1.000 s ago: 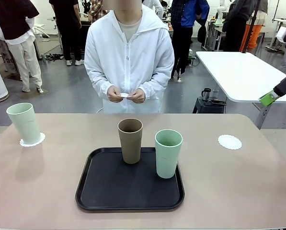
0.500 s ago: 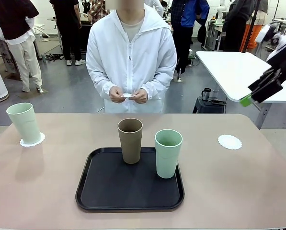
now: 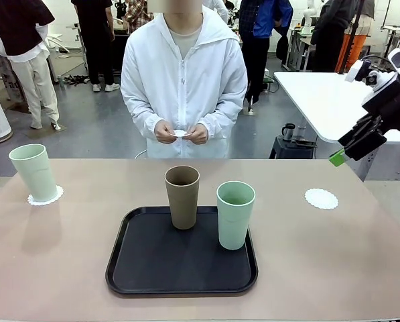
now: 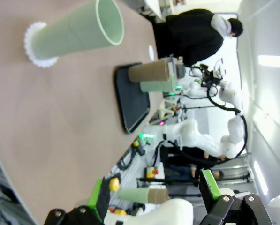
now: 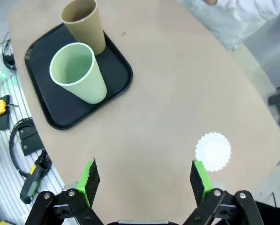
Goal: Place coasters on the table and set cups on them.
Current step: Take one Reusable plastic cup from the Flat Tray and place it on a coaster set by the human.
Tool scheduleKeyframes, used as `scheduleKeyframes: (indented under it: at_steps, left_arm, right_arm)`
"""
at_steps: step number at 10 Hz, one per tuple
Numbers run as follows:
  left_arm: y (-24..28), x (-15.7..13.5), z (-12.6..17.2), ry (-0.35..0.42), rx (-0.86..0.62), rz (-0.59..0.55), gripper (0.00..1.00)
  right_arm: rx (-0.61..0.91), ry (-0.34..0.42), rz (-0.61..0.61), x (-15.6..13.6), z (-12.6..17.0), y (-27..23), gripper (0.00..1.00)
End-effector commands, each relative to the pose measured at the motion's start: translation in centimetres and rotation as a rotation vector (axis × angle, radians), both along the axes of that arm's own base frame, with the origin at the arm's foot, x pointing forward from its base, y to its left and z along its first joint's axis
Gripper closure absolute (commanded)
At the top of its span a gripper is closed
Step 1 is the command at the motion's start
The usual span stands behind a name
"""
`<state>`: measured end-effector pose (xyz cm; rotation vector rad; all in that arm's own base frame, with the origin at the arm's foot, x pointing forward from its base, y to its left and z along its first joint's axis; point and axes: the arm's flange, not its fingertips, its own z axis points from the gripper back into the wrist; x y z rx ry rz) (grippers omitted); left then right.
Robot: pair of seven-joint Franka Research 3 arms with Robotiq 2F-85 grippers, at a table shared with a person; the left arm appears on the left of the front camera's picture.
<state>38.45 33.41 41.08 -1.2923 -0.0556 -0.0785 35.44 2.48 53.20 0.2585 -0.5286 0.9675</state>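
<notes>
The right gripper (image 5: 144, 176) hangs wide open and empty above the right end of the bench (image 3: 65, 261), near a bare doily (image 3: 321, 198). The left gripper (image 4: 154, 192) is open and empty too. One green cup (image 3: 33, 172) stands on a doily (image 3: 47, 197) at the left, while the brown cup (image 3: 182, 196) and the other green cup (image 3: 235, 215) stand on the black tray (image 3: 153, 275).
</notes>
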Motion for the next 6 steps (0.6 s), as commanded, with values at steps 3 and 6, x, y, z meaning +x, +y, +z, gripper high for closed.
scheduleKeyframes:
  at_steps: [3, 6]
  left_arm:
    - [0.1, -0.1, 0.1, 0.004, 0.002, 0.002, 0.0]
    - [0.1, -0.1, 0.1, 0.004, 0.002, 0.002, 0.0]
  right_arm:
    - [-0.063, -0.033, 0.178, 0.6, -0.9, 0.3, 0.0]
    - [0.003, -0.196, 0.461, 4.7, -6.3, 1.7, 0.0]
